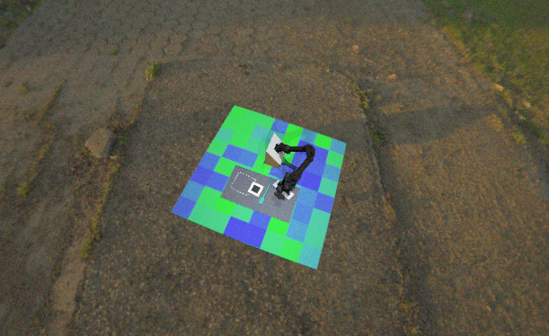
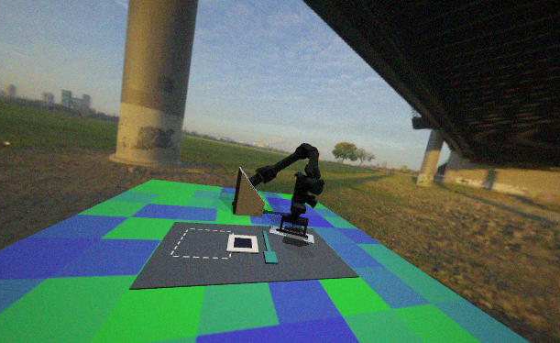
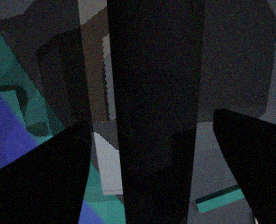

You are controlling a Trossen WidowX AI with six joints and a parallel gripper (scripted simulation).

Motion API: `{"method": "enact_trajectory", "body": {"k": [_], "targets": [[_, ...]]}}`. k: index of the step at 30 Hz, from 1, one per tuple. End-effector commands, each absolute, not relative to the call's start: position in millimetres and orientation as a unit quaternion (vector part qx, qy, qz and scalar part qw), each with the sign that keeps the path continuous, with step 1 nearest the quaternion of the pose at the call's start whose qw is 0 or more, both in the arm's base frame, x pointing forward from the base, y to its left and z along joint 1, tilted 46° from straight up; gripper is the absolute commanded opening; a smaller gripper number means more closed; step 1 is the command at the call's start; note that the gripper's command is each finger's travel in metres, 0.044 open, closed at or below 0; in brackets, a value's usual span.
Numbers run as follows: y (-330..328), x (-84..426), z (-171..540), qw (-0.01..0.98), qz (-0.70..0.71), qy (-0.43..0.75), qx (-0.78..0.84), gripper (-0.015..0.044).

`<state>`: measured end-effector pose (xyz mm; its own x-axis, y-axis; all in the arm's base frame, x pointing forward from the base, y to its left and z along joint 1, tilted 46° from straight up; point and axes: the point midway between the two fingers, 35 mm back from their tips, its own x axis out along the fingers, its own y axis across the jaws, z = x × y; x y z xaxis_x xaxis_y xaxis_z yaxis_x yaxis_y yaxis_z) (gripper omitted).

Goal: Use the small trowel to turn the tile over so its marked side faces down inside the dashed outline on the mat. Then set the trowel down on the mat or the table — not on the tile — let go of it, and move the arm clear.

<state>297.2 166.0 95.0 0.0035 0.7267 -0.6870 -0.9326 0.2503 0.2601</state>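
The tile (image 1: 255, 189) (image 2: 243, 243), white with a dark square on its upper face, lies flat across the right edge of the dashed outline (image 2: 203, 258), mostly outside it. The teal trowel (image 1: 261, 200) (image 2: 270, 257) lies on the dark mat (image 1: 277, 208) (image 2: 159, 275), just right of the tile. Its handle points back toward the arm; part of it shows low in the wrist view (image 3: 219, 201). My gripper (image 1: 282, 190) (image 2: 294, 233) (image 3: 151, 124) points down low over the mat, right of the trowel handle. It is open and empty.
A wedge-shaped stand (image 1: 272, 145) (image 2: 248, 197) with a white sloping face stands behind the mat, beside the arm. A white strip (image 2: 310, 238) shows under the fingers; I cannot tell whether it belongs to the gripper. The tabletop (image 1: 244, 231) (image 2: 154, 303) is a green and blue patchwork.
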Motion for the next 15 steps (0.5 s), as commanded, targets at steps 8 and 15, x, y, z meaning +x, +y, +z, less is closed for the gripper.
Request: {"method": "enact_trajectory", "body": {"k": [8, 15], "targets": [[166.0, 297.3, 94.5, 0.695, 0.597, 0.376, -0.138, 0.027], [133.1, 297.3, 125.1, 0.695, 0.597, 0.377, -0.139, 0.027]]}}
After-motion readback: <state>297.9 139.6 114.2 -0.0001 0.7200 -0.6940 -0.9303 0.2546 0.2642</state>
